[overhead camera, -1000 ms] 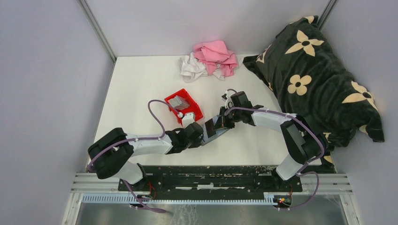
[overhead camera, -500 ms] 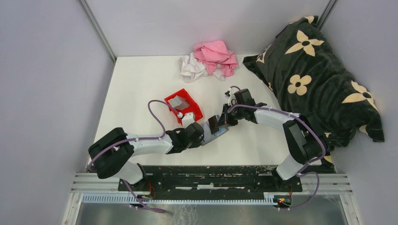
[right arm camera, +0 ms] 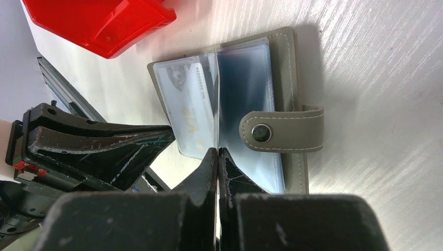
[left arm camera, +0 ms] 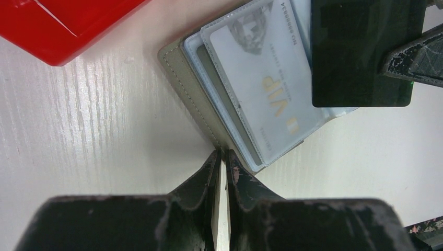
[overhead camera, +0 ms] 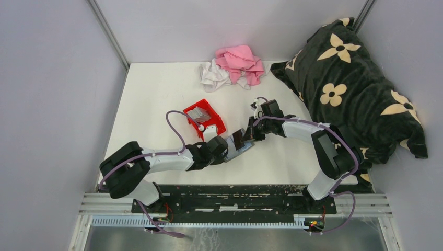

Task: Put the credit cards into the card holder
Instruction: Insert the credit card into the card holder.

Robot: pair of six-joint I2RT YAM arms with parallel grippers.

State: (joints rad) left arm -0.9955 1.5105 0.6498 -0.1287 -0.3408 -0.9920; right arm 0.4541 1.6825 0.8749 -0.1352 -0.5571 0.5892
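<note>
Left jaws stand narrow, nipping the left edge of the card holder [left arm camera: 180, 73], which lies open on the table [overhead camera: 156, 94] just near and right of the red bin [overhead camera: 215, 125]. Right jaws pinch a dark card [left arm camera: 360, 52]. Over the last second my right wrist has shifted slightly far, carrying that card above the sleeves: lined up, I judge, not yet in. A sleeved pale card [left arm camera: 261, 89] reads "VIP" in gold. Other credit cards [overhead camera: 197, 112] sit in the bin.

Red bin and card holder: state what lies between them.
Nothing but a bare strip of white table separates the red bin from the card holder, shown in the left wrist view.
</note>
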